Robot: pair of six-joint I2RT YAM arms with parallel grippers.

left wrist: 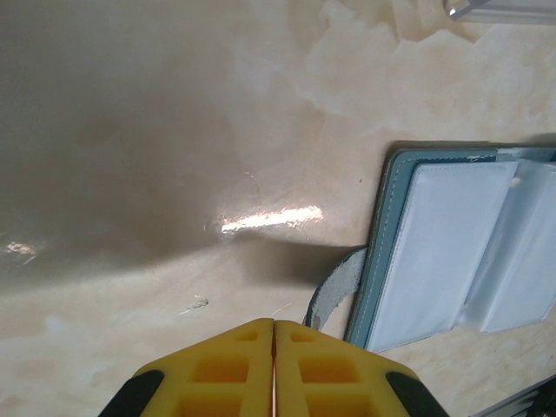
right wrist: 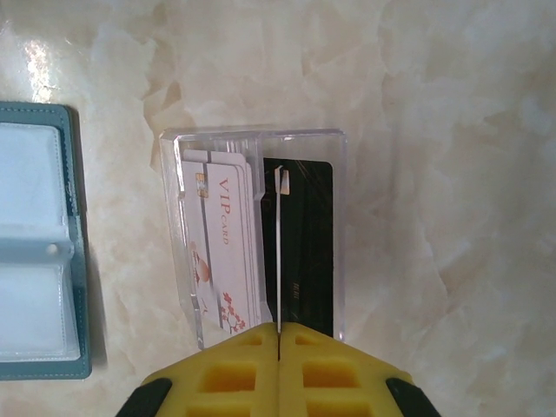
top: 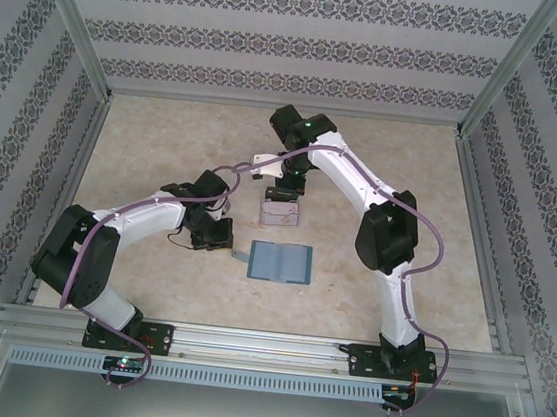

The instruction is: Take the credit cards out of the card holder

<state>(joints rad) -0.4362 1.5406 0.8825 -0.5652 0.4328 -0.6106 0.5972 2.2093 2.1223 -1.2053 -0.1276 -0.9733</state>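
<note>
the card holder [top: 280, 262] lies open and flat on the table [top: 164, 155], near its middle, between the two arms, its clear sleeves facing up. its strap tab [left wrist: 333, 294] sticks out from the side nearest the left gripper [left wrist: 274, 334], whose jaws are pressed together with nothing between them, just beside the tab and apart from it. just beyond the holder stands a clear plastic box [right wrist: 252, 135]. the right gripper [right wrist: 279, 334] hangs above the box, its jaws pinched on one credit card [right wrist: 279, 252], seen edge-on and reaching down into the box. inside the box, white credit cards [right wrist: 228, 252] lie on one side of that held card and a black card [right wrist: 308, 243] on the other.
</note>
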